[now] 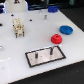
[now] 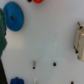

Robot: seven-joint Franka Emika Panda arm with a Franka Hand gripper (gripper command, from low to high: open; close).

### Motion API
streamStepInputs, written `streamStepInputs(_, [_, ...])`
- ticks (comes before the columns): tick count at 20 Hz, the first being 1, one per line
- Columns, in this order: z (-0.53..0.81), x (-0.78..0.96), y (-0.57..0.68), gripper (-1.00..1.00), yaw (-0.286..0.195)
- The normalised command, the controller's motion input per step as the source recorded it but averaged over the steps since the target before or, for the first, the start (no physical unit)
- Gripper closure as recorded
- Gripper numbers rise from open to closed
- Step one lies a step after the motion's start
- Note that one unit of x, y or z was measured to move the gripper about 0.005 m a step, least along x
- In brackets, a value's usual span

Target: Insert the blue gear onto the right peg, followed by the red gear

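Nearest the camera in the exterior view sits a black-framed grey plate [image 1: 34,59], in the lower middle of the frame on a white table [image 1: 15,55]. Two pins belong to it. The taller, darker one is the right peg [image 1: 50,50], standing upright toward the exterior view's right end of the plate. The shorter pin [image 1: 38,54] stands toward the other end (it is fainter and harder to make out).

Nothing is on either pin. The red gear [image 1: 56,38] lies flat on the table above and to the right of the plate, clear of its frame. The blue gear [image 1: 66,29] lies flat further toward the upper right, close to the red one; I cannot tell whether they touch. A small beige frame-like object [image 1: 18,28] stands in the upper left, well apart from both gears.

In the wrist view the blue gear [image 2: 13,16] shows as a flat disc on the white surface, with a sliver of the red gear [image 2: 37,1] at the frame's edge. A dark blurred shape [image 2: 2,37] runs along one edge. Whether the gripper's fingers are apart or together, I cannot tell.
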Motion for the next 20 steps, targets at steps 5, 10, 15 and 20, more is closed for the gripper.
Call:
streamStepInputs(5, [-0.15, -0.37, 0.63, -1.0, 0.0])
streamStepInputs(10, [-0.3, -0.22, 0.67, -1.0, 0.0])
streamStepInputs(15, [-0.38, -0.1, 0.51, -1.0, 0.0])
streamStepInputs(20, [-0.47, -0.08, 0.3, -1.0, 0.0])
